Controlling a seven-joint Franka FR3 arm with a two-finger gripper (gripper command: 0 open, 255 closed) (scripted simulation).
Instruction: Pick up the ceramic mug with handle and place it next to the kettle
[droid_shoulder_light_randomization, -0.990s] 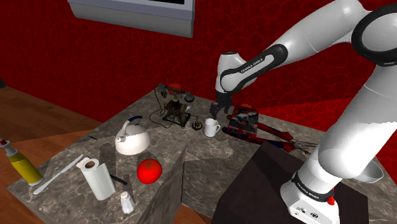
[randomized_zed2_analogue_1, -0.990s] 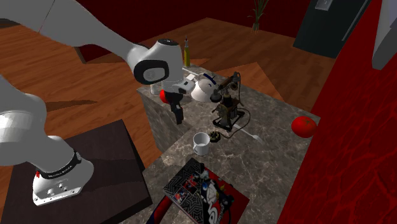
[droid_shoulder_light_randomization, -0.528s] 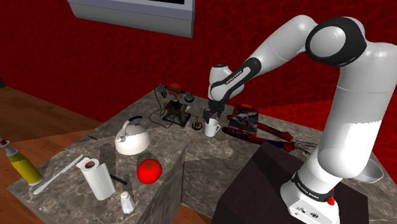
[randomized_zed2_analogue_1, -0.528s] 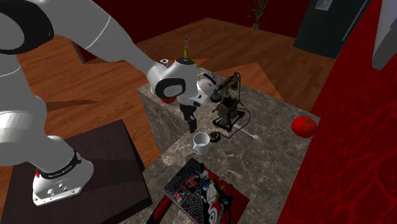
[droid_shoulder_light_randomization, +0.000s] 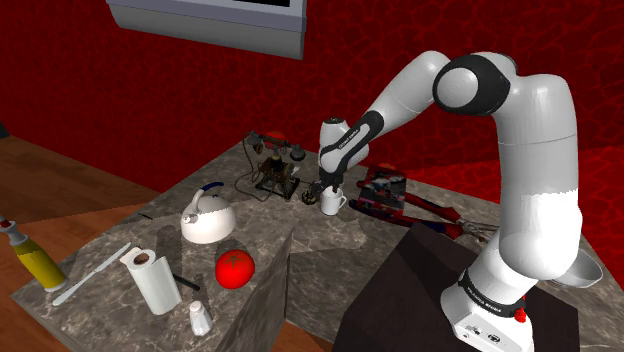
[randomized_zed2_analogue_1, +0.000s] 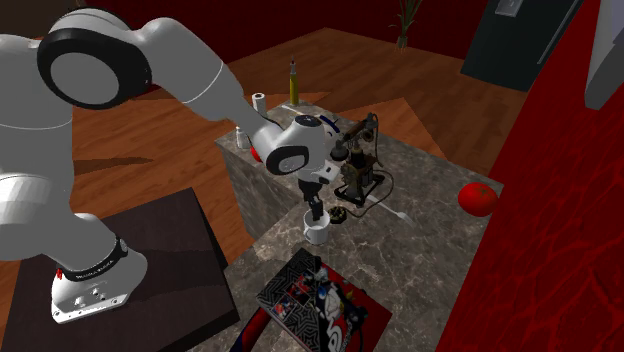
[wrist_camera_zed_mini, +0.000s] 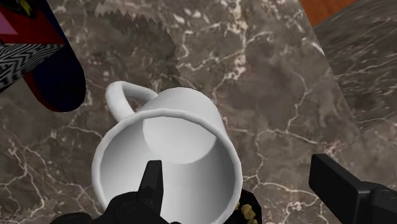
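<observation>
White mug upright on the marble counter, well apart from the kettle. Straddling its wall with pincer spread apart, one finger inside. Might tip or slip out if clamped off-centre.

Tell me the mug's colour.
The mug is plain white, inside and out; the wrist view shows it best.

All three views look down on the white mug.

Red tomato, paper towel roll, yellow bottle, white shaker, marble counter
</observation>
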